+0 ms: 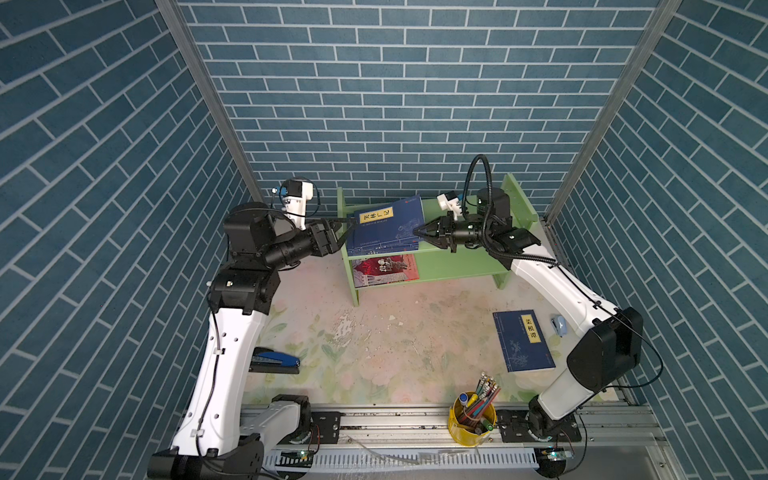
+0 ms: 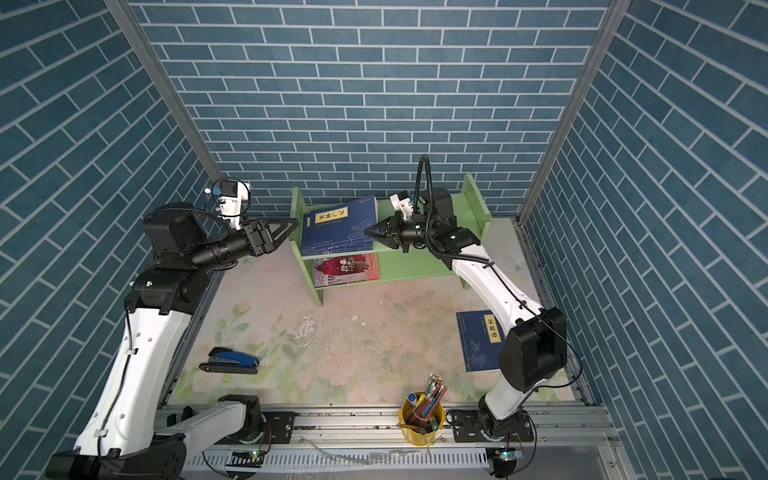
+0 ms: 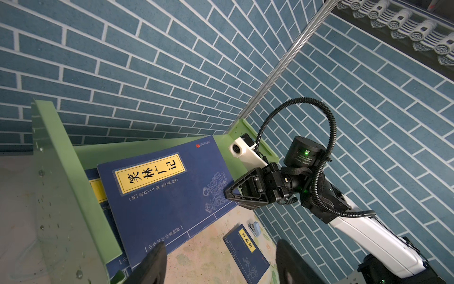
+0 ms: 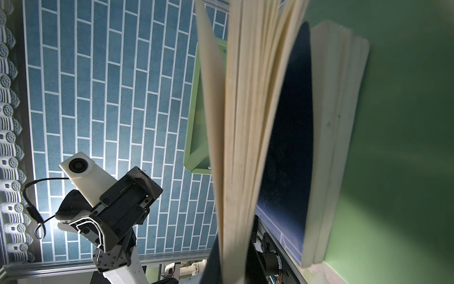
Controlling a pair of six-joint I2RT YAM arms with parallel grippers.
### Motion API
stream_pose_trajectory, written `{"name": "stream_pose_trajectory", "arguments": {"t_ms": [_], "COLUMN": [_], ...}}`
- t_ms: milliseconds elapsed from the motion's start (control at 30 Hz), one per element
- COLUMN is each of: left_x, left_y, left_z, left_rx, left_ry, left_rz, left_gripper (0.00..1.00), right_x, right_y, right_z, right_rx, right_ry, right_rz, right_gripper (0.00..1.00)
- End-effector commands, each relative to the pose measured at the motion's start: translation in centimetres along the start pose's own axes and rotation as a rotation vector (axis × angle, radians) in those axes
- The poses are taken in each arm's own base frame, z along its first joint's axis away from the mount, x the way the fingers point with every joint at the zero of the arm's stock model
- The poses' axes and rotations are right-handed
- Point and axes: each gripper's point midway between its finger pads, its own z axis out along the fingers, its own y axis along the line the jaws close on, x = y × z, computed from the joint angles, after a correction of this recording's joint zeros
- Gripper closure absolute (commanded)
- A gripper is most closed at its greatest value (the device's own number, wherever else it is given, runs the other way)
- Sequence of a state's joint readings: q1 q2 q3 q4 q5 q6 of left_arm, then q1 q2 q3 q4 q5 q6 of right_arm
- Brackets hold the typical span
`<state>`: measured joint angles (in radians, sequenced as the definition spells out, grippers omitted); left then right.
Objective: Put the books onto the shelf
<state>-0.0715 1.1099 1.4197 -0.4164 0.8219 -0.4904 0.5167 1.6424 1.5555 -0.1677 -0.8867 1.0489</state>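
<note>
The top navy book [image 1: 386, 226] is pinched at its edge by the right gripper [image 1: 419, 233], beside the shelf's [image 1: 455, 266] bare half; the left gripper [image 1: 345, 233] is spread wide.

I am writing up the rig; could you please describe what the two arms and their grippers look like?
Both the left arm and right arm have white shells with black joint housings. The left gripper and right gripper are black, with hollow triangular fingers and a white camera block behind each. A black ribbed conduit loops over the right wrist, where a green light glows.
</note>
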Motion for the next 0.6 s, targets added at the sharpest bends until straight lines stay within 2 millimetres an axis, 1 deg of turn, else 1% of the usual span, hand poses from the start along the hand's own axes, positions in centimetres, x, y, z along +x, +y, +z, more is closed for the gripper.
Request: {"name": "stream_pose_trajectory", "arguments": {"t_ms": [0, 200, 567], "left_x": [-0.08, 0.0, 0.11], "left_y": [-0.1, -0.19, -0.07], "left_z": [0.04, 0.01, 0.05], "left_rx": [0.019, 0.023, 0.022], "left_ry": [-0.006, -0.003, -0.002], "left_rz": [0.006, 0.007, 0.006], "left_gripper": [0.28, 0.28, 0.28], "right_x": [-0.58, -0.61, -0.94], "right_y": [1.58, 1.38, 1.4], "right_z": [0.09, 0.61, 0.89], "right_rx": [-0.018, -0.014, -0.029], "right_ry": [-0.019, -0.016, -0.03], "right_rz": [-0.073, -0.067, -0.055], "right_gripper": [1.0, 1.0, 1.0]}}
